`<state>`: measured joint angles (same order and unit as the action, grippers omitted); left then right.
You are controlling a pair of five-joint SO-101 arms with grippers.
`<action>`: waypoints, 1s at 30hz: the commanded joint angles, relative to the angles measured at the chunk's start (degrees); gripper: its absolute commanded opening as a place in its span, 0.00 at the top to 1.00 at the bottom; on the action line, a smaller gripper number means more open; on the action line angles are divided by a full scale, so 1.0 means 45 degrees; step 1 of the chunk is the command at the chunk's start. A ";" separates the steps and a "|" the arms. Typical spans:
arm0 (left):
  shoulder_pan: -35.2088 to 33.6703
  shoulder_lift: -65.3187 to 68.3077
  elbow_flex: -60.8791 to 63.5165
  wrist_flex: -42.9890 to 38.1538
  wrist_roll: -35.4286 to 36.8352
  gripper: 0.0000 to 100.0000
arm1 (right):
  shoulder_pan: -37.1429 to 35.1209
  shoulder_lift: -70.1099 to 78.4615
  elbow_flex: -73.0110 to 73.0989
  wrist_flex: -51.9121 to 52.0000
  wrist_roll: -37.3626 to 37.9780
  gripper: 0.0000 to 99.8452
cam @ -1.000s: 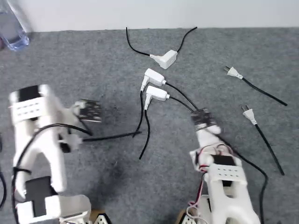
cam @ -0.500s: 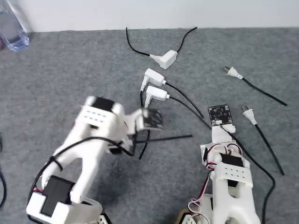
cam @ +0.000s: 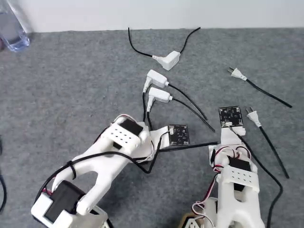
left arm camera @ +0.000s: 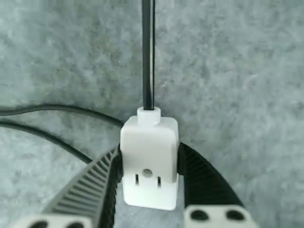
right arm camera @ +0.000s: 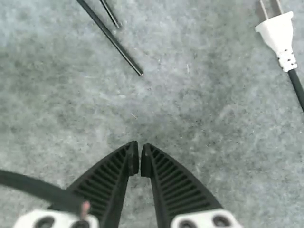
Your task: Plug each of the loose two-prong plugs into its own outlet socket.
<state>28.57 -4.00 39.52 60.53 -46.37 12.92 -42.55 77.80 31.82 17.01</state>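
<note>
My left gripper (left arm camera: 149,159) is shut on a white outlet socket (left arm camera: 149,164), and the socket's black cord (left arm camera: 147,52) runs straight away from it. In the high view that cord (cam: 192,146) trails from the left arm (cam: 121,142) at mid-table toward the right arm (cam: 235,175). My right gripper (right arm camera: 139,153) is shut on nothing, just above the carpet. A loose white two-prong plug (right arm camera: 278,33) lies ahead of it to one side, the same plug (cam: 251,115) that sits beside the right wrist. A second loose plug (cam: 236,72) lies farther back.
Three more white sockets lie on the grey carpet: one at the back (cam: 169,60), two stacked nearer (cam: 156,78) (cam: 159,96). The nearer two's black cords end close to the right gripper (right arm camera: 111,40). A clear bottle (cam: 12,31) stands at the back left corner.
The left arm has swung from the table's left side to the middle, carrying the socket and its cord. The right wrist has shifted right, toward the nearer loose plug.
</note>
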 commanded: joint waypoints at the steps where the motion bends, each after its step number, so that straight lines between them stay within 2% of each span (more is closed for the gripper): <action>1: 0.0098 -0.0430 0.0733 -0.1094 0.0215 0.98 | 0.0107 -0.0147 -0.0781 -0.0244 -0.0117 0.99; 6: 0.0078 -0.0527 0.1397 -0.1309 0.0234 0.98 | 0.0088 -0.0029 -0.0742 -0.0596 -0.0117 0.99; 14: 0.0762 -0.0664 0.1475 -0.0059 0.0469 0.98 | 0.0068 -0.0010 -0.0703 -0.0674 -0.0117 0.99; 21: 0.1153 -0.2540 0.1592 0.0137 0.1915 0.98 | 0.0068 0.0010 -0.0703 -0.0674 -0.0098 0.99; 30: 0.1915 -0.4103 0.3683 0.0234 0.1934 0.98 | 0.0068 0.0010 -0.0703 -0.0674 -0.0098 0.99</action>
<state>35.60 -20.00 55.34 61.41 -38.20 12.92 -42.46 77.80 29.89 17.01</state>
